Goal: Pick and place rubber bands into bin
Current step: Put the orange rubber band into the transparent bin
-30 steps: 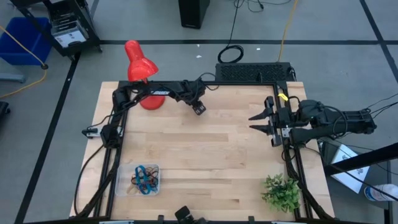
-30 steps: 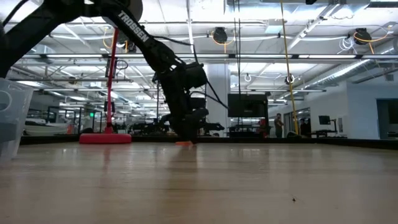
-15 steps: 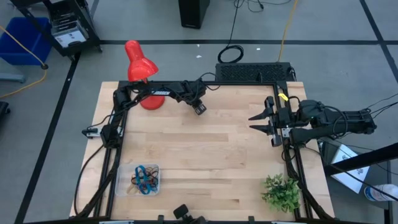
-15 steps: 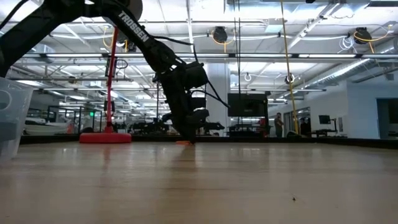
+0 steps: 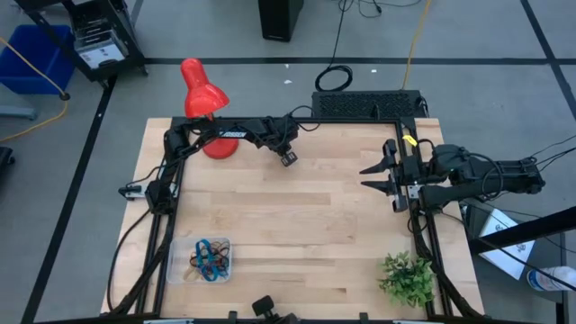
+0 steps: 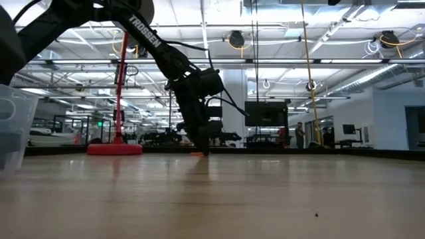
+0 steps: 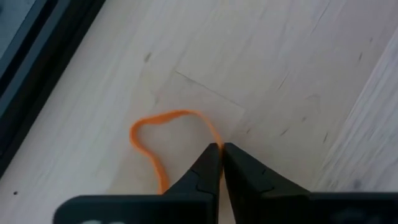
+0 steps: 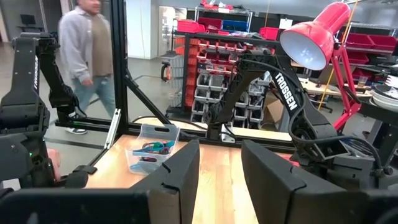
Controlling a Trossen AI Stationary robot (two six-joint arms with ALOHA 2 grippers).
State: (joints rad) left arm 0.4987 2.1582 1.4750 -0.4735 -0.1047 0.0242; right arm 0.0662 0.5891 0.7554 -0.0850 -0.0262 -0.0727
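Note:
An orange rubber band [image 7: 163,134] lies as a floppy loop on the wooden table near its far edge; in the low view the orange rubber band [image 6: 197,153] shows as a sliver under the fingertips. My left gripper [image 7: 221,149] [image 5: 288,160] points down at it and is shut on it. The bin [image 5: 200,259], a clear tray with several coloured rubber bands inside, stands near the front left and also shows as the bin [image 8: 152,149]. My right gripper [image 5: 371,176] [image 8: 219,177] waits open over the table's right side. My left gripper pinches one strand of the orange rubber band [image 7: 213,140] between its two fingertips, at the side of the loop nearest the fingers. The fingers come from above, slanting down. The rest of the loop lies slack on the table.
A red desk lamp [image 5: 203,97] stands at the far left, close behind the left arm. A small green plant [image 5: 407,277] sits at the front right corner. A person [image 8: 90,46] walks beyond the table. Bare wood [image 5: 297,225] spans the middle.
My left gripper has shut its fingers at the orange rubber band, staying almost in place at the table's far side. The band remains on the table.

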